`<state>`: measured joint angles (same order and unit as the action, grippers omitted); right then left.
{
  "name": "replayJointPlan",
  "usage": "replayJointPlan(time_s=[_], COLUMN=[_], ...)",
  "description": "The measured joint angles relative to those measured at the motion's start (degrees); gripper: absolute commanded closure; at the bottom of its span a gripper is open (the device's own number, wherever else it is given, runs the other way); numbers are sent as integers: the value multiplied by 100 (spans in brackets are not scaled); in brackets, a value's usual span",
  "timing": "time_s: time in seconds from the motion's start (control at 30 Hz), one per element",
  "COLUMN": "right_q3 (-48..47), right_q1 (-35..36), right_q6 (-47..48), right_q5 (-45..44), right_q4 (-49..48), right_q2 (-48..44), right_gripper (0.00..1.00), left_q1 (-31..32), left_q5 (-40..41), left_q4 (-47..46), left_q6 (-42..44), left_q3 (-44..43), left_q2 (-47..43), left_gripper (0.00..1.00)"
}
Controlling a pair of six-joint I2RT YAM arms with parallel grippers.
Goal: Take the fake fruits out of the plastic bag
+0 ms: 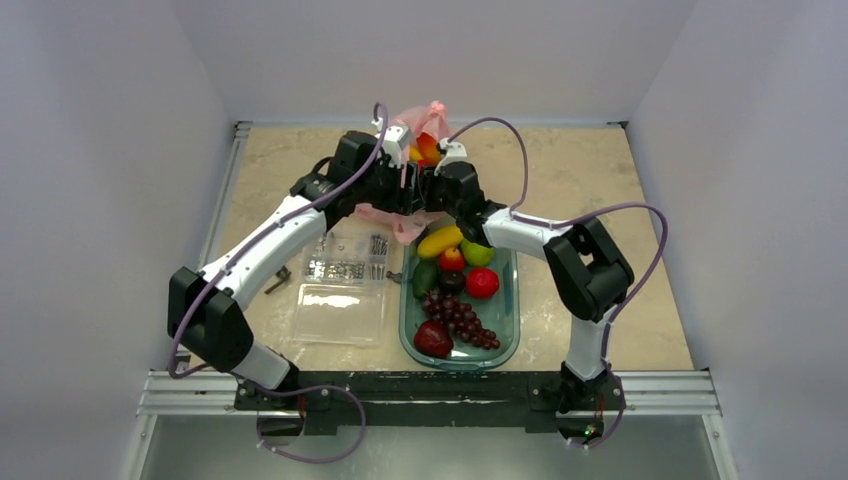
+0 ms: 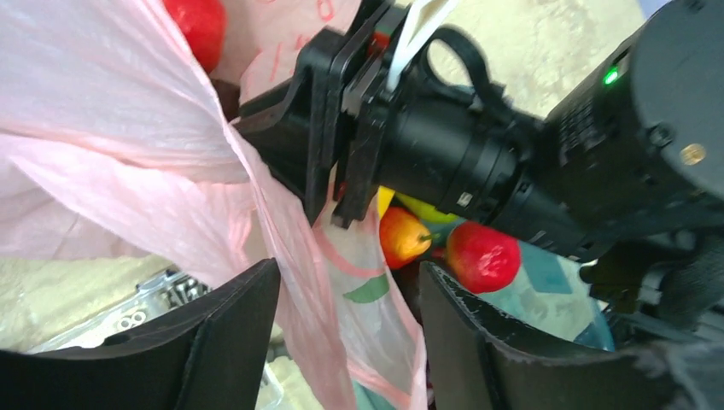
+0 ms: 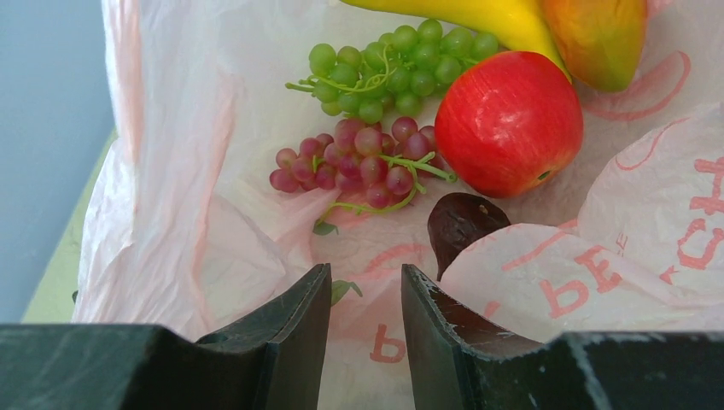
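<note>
The pink plastic bag [image 3: 213,239] lies open under my right gripper [image 3: 365,272], whose jaws stand a little apart with only bag film showing in the gap. Inside it lie the fake fruits: a yellow banana [image 3: 478,17], green grapes [image 3: 393,68], a red apple [image 3: 510,124], an orange-red mango [image 3: 598,38], a dark plum [image 3: 461,226] and a reddish grape bunch [image 3: 359,166]. My left gripper [image 2: 348,266] is open, and a fold of the bag [image 2: 290,256] hangs between its fingers, above the right gripper [image 2: 341,128]. From above, both arms meet at the bag [image 1: 420,125].
A green tray [image 1: 505,335] in front of the bag holds other fruits, among them a dark purple grape bunch [image 1: 462,318] and a green apple [image 1: 478,252]. A clear plastic box [image 1: 340,310] with small metal parts sits left of the tray.
</note>
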<state>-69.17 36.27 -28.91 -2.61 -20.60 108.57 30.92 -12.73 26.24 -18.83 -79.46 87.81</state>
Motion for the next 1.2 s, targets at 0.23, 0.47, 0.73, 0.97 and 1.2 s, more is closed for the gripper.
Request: replayJointPlan(time_s=[0.23,0.47,0.73,0.97,1.2], right_q3=[-4,-415,-1993,-3123,-3121], right_q1=[0,0,0,-85,-837], right_q6=[7,306,920,1631,1604], right_q5=[-87,-208,-581,-1292,-2118], right_q4=[4,247,581,1220,1716], right_q2=[0,15,813,1897,2090], right_gripper=[63,63,62,62,62], left_q1=[-2,-44,-269,-468,-586], left_q5=[409,809,667,507,479], left_q4=[225,472,511,695,885], left_q6=[197,496,496,608,627], left_q3=[516,706,691,487,-485], left_q2=[-413,-494,83,474,1233], left_gripper=[73,46,83,100,100])
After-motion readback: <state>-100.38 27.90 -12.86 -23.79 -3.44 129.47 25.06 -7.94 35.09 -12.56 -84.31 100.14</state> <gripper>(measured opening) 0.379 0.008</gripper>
